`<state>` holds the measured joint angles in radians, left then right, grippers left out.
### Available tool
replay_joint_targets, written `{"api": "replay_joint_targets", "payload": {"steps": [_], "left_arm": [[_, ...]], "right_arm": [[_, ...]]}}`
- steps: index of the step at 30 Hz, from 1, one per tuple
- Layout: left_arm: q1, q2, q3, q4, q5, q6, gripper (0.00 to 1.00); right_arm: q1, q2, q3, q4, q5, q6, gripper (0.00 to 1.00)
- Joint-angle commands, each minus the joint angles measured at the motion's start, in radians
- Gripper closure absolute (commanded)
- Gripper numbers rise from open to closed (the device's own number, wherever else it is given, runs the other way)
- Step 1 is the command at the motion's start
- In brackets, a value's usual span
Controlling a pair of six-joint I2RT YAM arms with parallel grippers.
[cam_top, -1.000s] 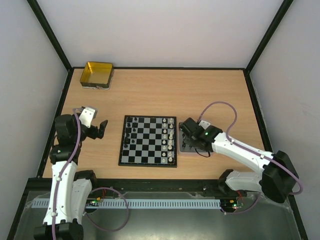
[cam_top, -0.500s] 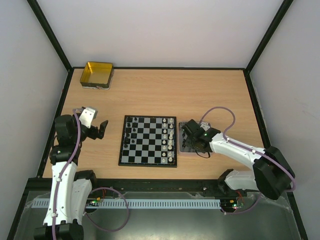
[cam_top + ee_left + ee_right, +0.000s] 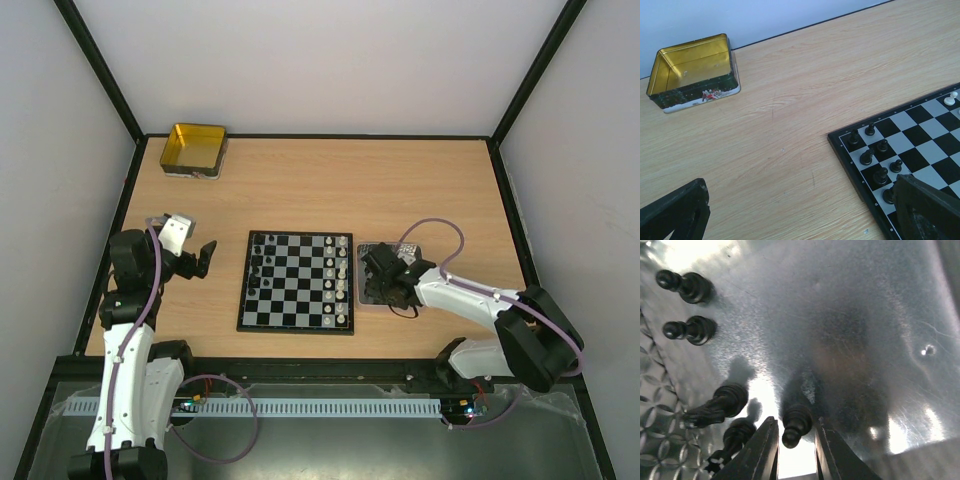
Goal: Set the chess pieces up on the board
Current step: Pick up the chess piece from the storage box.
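Observation:
The board lies mid-table with black chess pieces along its left columns and white ones along its right. My right gripper is down in the grey metal tray. In the right wrist view it is open only narrowly, with a standing black pawn between its jaws and a slim gap on the left side. Several more black pieces lie in the tray. My left gripper is open and empty, left of the board.
A gold-yellow tin stands open at the back left corner and also shows in the left wrist view. A black frame edges the table. Bare wood lies between the tin and the board.
My right gripper has moved down and a little nearer into the tray, and its arm has lowered. The left arm has not moved.

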<state>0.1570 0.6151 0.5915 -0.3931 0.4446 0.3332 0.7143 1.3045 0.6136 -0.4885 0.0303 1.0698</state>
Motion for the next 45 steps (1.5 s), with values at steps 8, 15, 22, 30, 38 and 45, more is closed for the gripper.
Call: {"api": "replay_joint_targets", "payload": {"steps": [8, 15, 22, 30, 38, 45], "left_arm": [[0.005, -0.001, -0.01, 0.004, 0.016, 0.011, 0.01], [0.005, -0.002, -0.009, 0.004, 0.016, 0.012, 0.01], [0.006, -0.003, -0.011, 0.004, 0.016, 0.012, 0.01], [0.006, -0.006, -0.011, 0.004, 0.017, 0.012, 0.01], [0.005, -0.006, -0.011, 0.004, 0.016, 0.01, 0.01], [0.005, -0.005, -0.012, 0.005, 0.018, 0.011, 0.01]], "right_arm": [[-0.007, -0.031, 0.008, -0.033, 0.04, -0.011, 0.86], [-0.007, -0.074, 0.075, -0.149, 0.111, -0.022, 0.88], [-0.007, -0.112, 0.12, -0.217, 0.143, -0.035, 0.88], [-0.008, -0.083, 0.073, -0.166, 0.07, -0.051, 0.82], [-0.007, -0.029, 0.062, -0.109, 0.01, -0.082, 0.82], [-0.007, -0.006, 0.038, -0.066, -0.007, -0.085, 0.82]]}}
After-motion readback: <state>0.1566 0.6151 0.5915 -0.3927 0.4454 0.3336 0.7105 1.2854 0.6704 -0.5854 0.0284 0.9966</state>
